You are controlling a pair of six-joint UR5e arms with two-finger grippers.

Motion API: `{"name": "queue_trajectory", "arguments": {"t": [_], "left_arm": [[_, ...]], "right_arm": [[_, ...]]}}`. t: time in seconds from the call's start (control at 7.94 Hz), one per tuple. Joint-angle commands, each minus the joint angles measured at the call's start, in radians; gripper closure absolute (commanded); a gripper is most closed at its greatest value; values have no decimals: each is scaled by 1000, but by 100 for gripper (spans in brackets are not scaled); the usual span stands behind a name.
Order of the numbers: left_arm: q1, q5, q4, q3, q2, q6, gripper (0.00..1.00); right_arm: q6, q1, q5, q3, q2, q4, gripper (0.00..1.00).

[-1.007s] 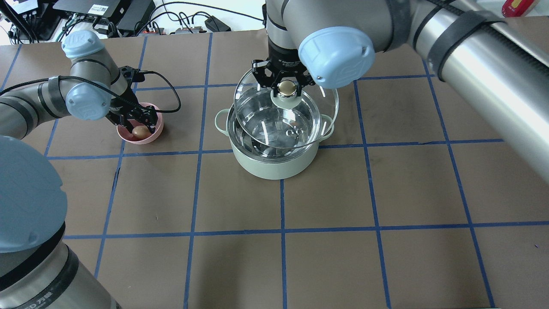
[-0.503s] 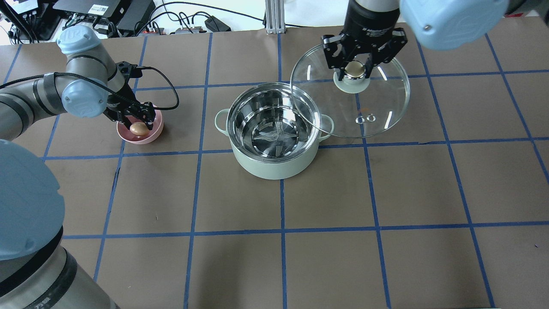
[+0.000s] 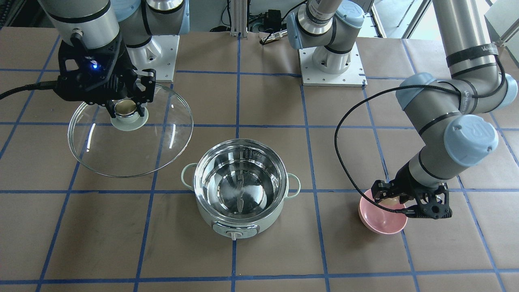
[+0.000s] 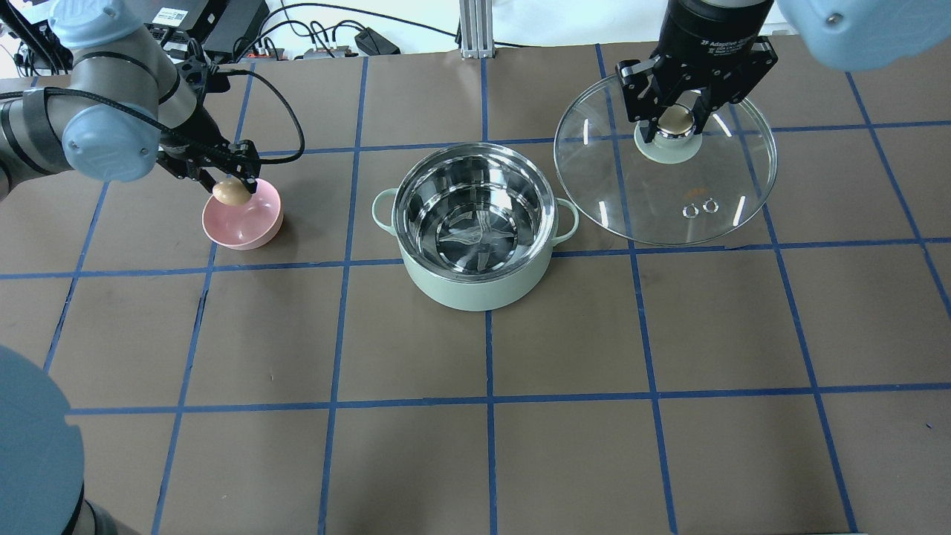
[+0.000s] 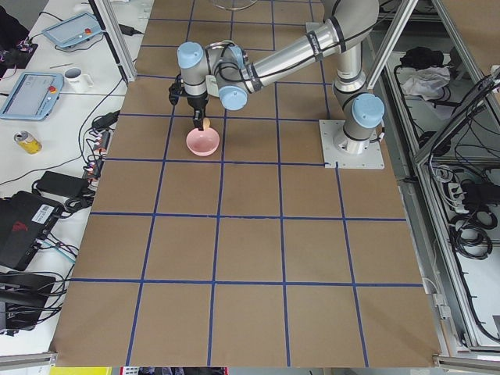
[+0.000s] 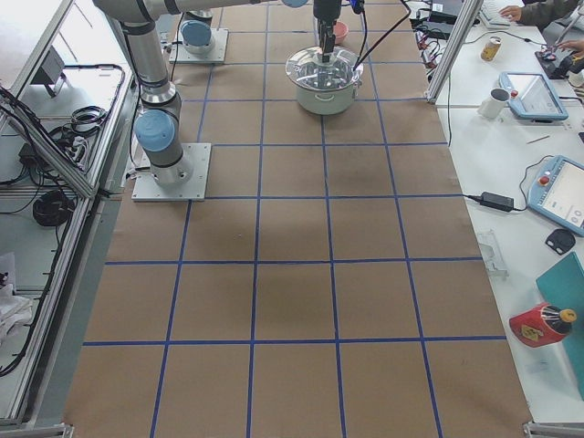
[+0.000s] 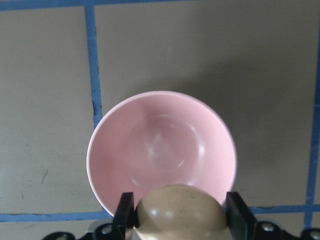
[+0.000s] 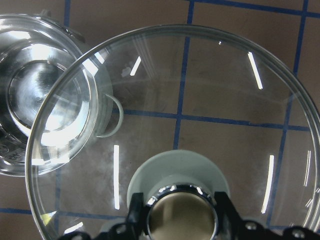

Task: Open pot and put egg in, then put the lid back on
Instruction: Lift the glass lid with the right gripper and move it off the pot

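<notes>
Left jaws: clenched on the egg (image 4: 231,192), held above the pink bowl (image 4: 249,230) at its 11 o'clock rim.
Right jaws: grasping the lid (image 4: 654,200) by its knob, at 2 o'clock of the open pot (image 4: 475,293).

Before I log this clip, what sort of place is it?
Most likely a robotics lab work cell: arm bases bolted onto a table gridded in blue tape, teach pendants on the side bench, aluminium framing.

lid (image 4: 669,195): carried farther right, clear of pot (image 4: 475,293) | egg (image 4: 231,192): lifted out of bowl (image 4: 245,229)
</notes>
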Motion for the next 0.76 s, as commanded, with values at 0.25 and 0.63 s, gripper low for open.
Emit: {"name": "queue_trajectory", "arguments": {"t": [0.25, 0.63], "left_arm": [[-323, -40, 8, 7, 133, -419, 49], [-520, -40, 75, 5, 88, -679, 50]], "right_arm": [[-46, -5, -12, 22, -5, 1, 100], [-48, -5, -12, 22, -5, 3, 100]]}}
